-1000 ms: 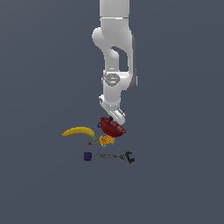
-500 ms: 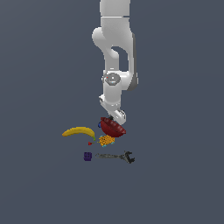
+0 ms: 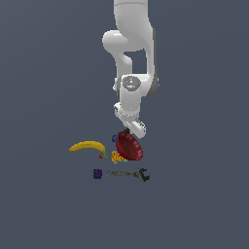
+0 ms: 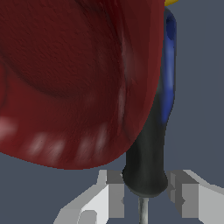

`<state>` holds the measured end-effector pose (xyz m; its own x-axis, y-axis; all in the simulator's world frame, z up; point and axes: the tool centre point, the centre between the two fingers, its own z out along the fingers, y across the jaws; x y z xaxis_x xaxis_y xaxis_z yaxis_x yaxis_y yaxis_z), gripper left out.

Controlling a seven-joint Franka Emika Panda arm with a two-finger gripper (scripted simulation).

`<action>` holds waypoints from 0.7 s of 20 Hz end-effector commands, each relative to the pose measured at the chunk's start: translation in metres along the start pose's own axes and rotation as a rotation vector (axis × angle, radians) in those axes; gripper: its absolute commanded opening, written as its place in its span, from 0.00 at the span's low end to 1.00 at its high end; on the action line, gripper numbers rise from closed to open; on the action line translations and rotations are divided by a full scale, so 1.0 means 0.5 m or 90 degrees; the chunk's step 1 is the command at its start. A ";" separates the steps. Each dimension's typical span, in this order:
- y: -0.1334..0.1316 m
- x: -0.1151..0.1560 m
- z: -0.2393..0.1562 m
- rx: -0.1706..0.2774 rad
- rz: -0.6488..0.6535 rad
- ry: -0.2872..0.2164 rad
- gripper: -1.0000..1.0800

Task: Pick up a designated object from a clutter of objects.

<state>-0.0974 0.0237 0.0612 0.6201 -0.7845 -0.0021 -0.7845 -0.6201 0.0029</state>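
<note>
One small screwdriver [image 4: 151, 144] is the target, and in the wrist view its black-and-blue handle runs up the right of centre, pressed close beside the dark red bowl [image 4: 74, 78] that fills the upper left. The gripper [image 4: 146, 194] is closed at the bottom of that frame, one pale finger [image 4: 111, 192] on each side of the black end of the handle, so the screwdriver is held. The thin shaft [image 4: 142, 212] drops out at the bottom edge. In the exterior view only a blue spot [image 3: 115, 138] shows at centre, behind the bowl. I judge the tool light, rigid and not fragile; the chunky handle is the sensible place to grip, though its rounded surface could slip and the bowl may be nudged. The banana [image 3: 87, 145] and wrench [image 3: 129, 174] lie lower in the frame, apart
</note>
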 end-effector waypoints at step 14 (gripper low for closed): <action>-0.192 -0.015 -0.230 0.002 0.001 0.003 0.00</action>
<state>-0.0340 0.0815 0.1626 0.6189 -0.7855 0.0014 -0.7855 -0.6189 0.0015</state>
